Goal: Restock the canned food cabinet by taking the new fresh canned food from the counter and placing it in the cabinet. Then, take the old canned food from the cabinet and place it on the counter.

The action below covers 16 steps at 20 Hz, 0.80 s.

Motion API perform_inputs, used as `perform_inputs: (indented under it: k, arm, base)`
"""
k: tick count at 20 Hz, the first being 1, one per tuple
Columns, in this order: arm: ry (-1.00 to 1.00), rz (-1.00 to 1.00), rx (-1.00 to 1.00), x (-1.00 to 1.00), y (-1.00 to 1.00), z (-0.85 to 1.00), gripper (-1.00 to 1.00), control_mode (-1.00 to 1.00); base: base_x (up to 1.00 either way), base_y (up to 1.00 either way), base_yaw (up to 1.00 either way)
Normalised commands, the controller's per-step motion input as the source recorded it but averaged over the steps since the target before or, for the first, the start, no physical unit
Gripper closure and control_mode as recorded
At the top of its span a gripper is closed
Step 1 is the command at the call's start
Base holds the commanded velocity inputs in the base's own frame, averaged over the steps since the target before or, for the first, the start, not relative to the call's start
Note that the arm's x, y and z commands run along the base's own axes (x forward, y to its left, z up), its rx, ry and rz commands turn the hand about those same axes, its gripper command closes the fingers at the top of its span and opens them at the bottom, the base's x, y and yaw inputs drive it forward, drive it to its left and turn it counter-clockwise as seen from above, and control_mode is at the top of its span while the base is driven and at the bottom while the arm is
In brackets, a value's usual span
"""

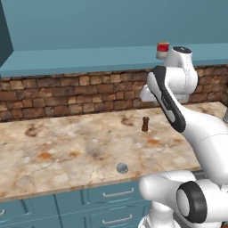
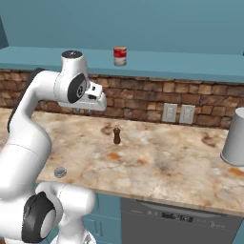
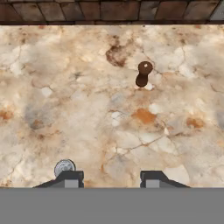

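Note:
The new fresh canned food (image 1: 122, 168) is a flat silver tin lying near the front edge of the beige counter (image 1: 67, 147); it also shows as the tin (image 2: 60, 172) and the tin (image 3: 64, 167). The old canned food (image 1: 163, 50), a red-and-white can (image 2: 120, 56), stands upright on the cabinet's teal shelf floor (image 1: 89, 60). My gripper (image 3: 111, 178) hangs high above the counter (image 3: 87, 109), pointing down, open with nothing between its fingers. The tin lies just beside the left fingertip (image 3: 70, 177) in the hand view, far below it.
A slim brown pepper mill (image 1: 145, 124) stands mid-counter, nearer the brick wall (image 1: 67, 95). A grey canister (image 2: 234, 138) sits at the far right, with wall outlets (image 2: 177, 113) behind. Teal drawers (image 1: 111, 196) and a dishwasher (image 2: 176, 219) lie under the counter.

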Motion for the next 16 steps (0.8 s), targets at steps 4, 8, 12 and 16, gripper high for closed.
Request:
perform_inputs:
  k: [4,8,12,16]
  arm:
    - [-0.01,0.00,0.00,0.00,0.00,0.00,-1.00,-1.00]
    - [0.01,0.00,0.00,-0.38,0.72,-0.18,-1.00,-1.00]
    - [0.19,0.00,-0.01,-0.32,0.82,-0.89,-1.00,-1.00]
    - [0.29,0.00,-0.07,-0.10,0.64,-1.00,-1.00,-1.00]
  base:
    - [0.00,0.00,0.00]
    - [0.00,0.00,0.00]
    - [0.00,0.00,0.00]
    - [0.00,0.00,0.00]
